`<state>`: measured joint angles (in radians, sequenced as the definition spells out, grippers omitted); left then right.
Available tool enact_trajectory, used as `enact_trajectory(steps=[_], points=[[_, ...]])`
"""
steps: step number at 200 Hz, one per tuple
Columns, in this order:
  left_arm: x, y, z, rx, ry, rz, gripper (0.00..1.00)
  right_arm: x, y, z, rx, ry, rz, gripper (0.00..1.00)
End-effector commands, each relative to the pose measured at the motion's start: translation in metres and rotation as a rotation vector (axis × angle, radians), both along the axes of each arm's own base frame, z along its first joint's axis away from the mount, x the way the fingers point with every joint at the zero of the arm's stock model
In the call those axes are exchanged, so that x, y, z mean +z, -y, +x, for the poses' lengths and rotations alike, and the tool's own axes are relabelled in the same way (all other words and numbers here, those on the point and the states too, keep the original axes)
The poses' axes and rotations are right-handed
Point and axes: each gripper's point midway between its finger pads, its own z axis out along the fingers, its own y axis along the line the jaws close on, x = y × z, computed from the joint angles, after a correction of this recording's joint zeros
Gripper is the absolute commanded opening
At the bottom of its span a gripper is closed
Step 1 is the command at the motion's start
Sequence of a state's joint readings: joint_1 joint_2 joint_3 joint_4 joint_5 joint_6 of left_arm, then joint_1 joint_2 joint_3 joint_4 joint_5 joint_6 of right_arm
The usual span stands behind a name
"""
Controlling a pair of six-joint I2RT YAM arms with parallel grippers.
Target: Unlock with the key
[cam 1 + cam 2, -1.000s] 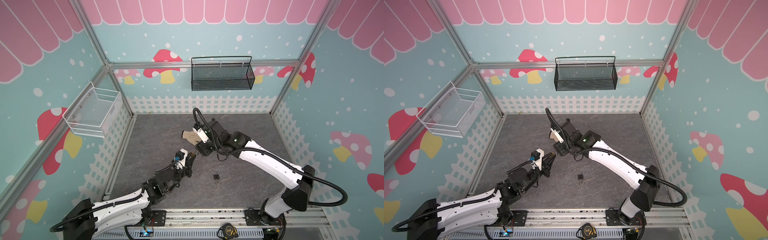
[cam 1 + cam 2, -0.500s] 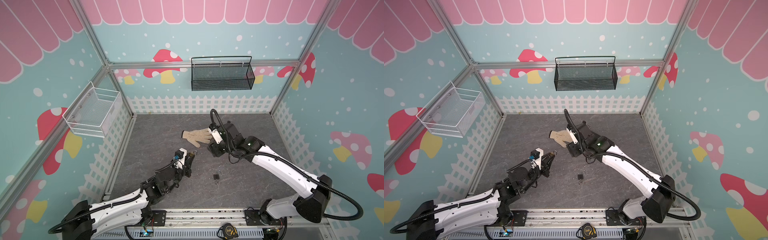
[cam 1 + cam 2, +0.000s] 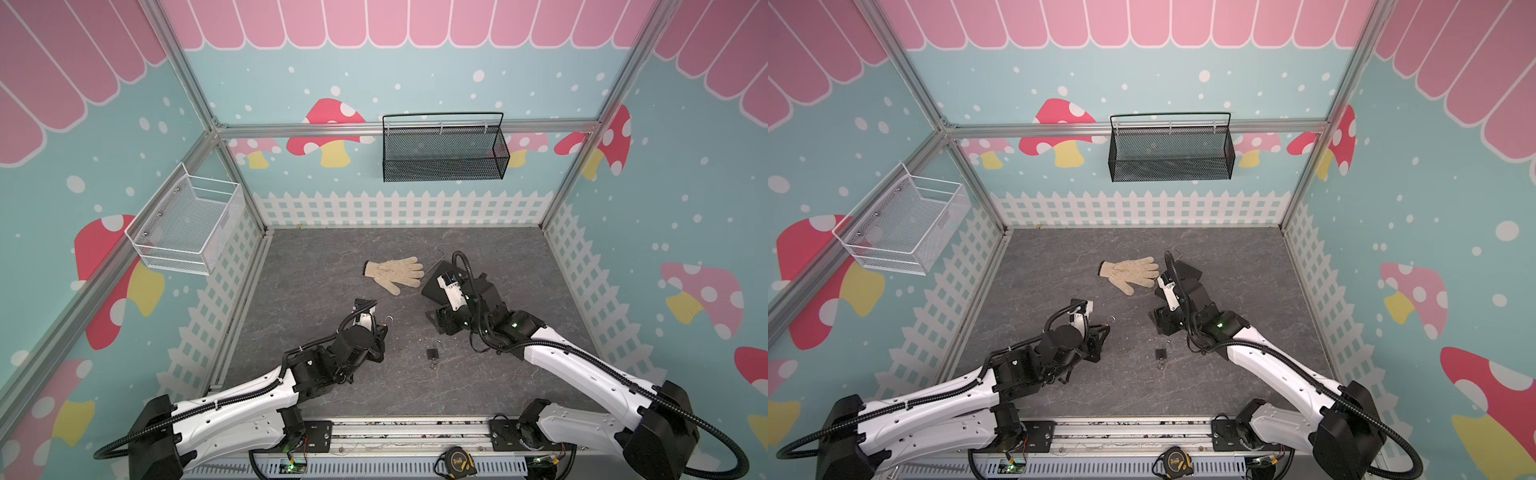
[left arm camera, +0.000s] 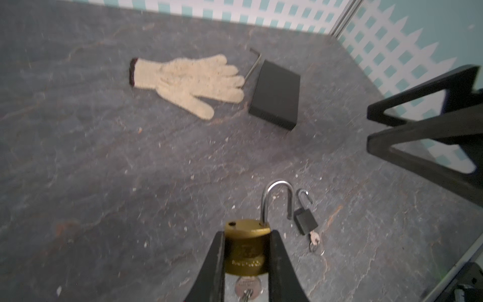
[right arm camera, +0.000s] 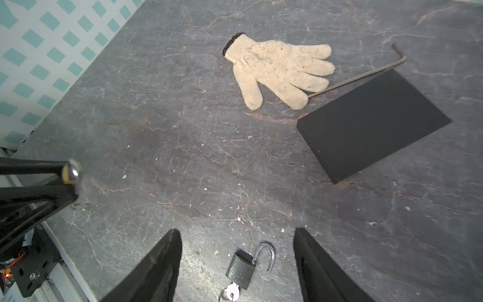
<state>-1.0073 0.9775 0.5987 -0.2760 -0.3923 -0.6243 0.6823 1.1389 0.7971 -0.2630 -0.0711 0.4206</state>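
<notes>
Grey stone-look tabletop (image 3: 316, 270) carries: glove (image 3: 395, 271), black flat box (image 4: 275, 94), Allen key (image 5: 366, 75) between them, small black padlock (image 5: 240, 270), shackle open, key (image 5: 232, 290) inserted.

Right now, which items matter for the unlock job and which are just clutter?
Job: brass padlock with inserted key, clamped in left gripper; black padlock with second key, by the open right gripper.
Clutter: glove, black box, hex key, tape measure, white basket, black basket.
</notes>
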Motion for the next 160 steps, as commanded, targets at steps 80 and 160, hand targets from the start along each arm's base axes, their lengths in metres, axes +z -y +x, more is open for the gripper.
enact_trajectory(steps=[80,160], points=[[-0.072,-0.003,-0.030,0.262,-0.397,0.113,0.00,-0.066,0.000,-0.028,-0.085,-0.173,0.234,0.71],[-0.109,0.007,-0.027,0.294,-0.452,0.202,0.00,-0.077,0.010,-0.024,-0.137,-0.188,0.230,0.71]])
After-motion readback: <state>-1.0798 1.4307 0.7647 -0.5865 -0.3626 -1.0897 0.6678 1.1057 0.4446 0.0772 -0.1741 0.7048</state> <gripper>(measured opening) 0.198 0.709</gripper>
